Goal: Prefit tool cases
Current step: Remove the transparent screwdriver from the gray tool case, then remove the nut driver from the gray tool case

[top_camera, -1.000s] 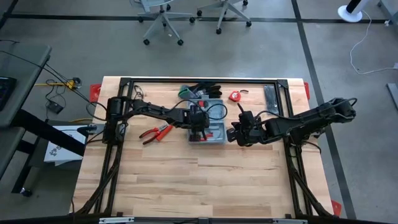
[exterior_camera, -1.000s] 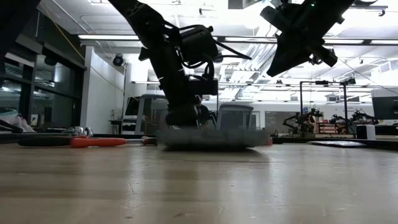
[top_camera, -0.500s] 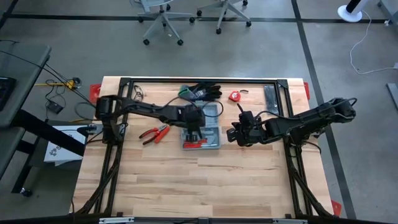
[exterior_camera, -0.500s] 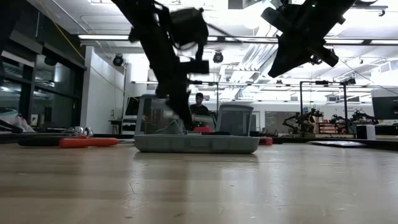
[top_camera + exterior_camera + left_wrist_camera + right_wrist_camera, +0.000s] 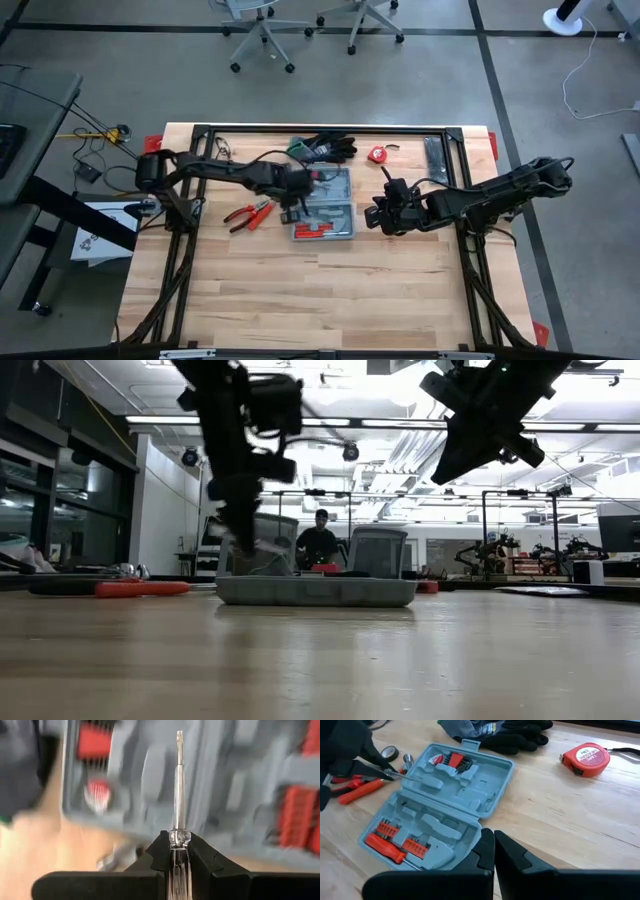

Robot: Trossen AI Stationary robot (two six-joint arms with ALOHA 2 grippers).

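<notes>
The grey-blue tool case point(image 5: 325, 205) lies open and flat on the table, both halves showing moulded recesses point(image 5: 440, 805). A red screwdriver point(image 5: 385, 847) and red bits lie in its near half. My left gripper point(image 5: 294, 203) hangs over the case's left edge, shut on a slim metal screwdriver point(image 5: 179, 785) whose shaft points out over the far half point(image 5: 410, 776). To the right of the case, my right gripper point(image 5: 383, 215) is shut on nothing and raised off the table point(image 5: 493, 837). My left gripper pinches the slim screwdriver between its two fingers at the clear handle end point(image 5: 179, 840), with the bare shaft sticking out past the fingertips. The fingers slant steeply down from the table's left and lie along the tool. The tool is lifted, its tip point(image 5: 179, 737) over the case.
Red pliers point(image 5: 250, 213) lie left of the case, beside a small tape roll point(image 5: 390, 754). Black-and-green gloves point(image 5: 322, 148) sit at the far edge, with a red tape measure point(image 5: 377, 154) and a dark flat bar point(image 5: 436, 155) to their right. The near half of the table is bare wood.
My left gripper has risen from inside the case and gone toward the table's left edge, carrying the slim screwdriver and rolling a little. The case has slid slightly toward the table's left and now lies still.
</notes>
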